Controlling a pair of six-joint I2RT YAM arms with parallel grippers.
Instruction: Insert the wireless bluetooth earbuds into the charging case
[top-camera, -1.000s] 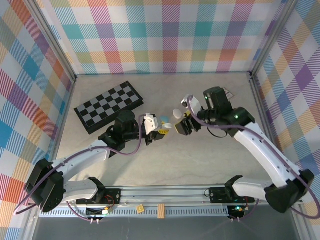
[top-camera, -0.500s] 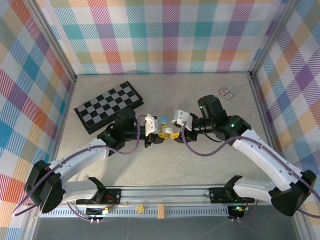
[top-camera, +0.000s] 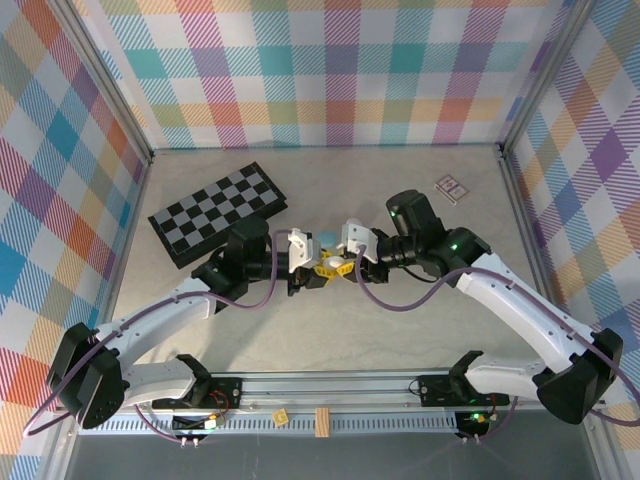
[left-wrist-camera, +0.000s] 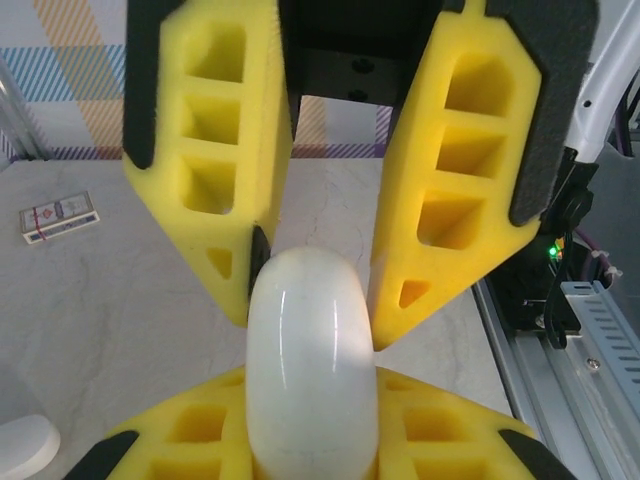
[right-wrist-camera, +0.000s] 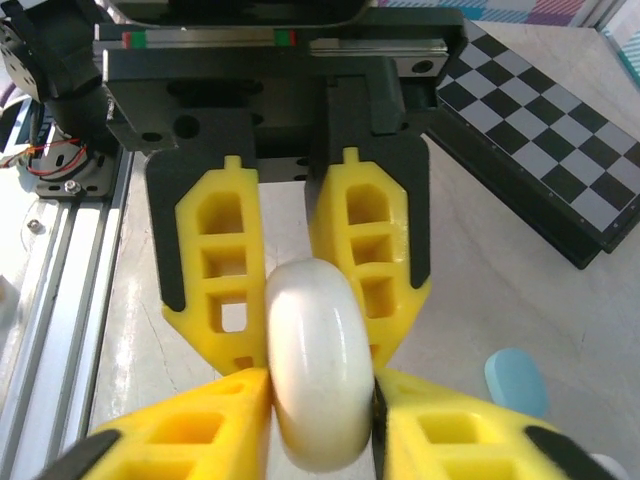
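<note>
Top view: above the tabletop (top-camera: 420, 210), the left tool (top-camera: 318, 272) and right tool (top-camera: 352, 262) are set tip to tip on a white pebble-shaped plastic charging case (top-camera: 336, 264). Left wrist view: the case is clamped edgewise in the left tool; the right tool's fingers (left-wrist-camera: 470, 170) are pressed to both flanks. Right wrist view: this double grip is confirmed. Whether earbuds are inside cannot be told. Opening is judged in hand; the case must next pass to the right tool as the left lets go.

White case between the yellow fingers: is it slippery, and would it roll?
Probably slippery: the white case looks glossy and rounded. Likely rigid: no dent shows where the yellow fingers press it. On edge it might roll.
</note>
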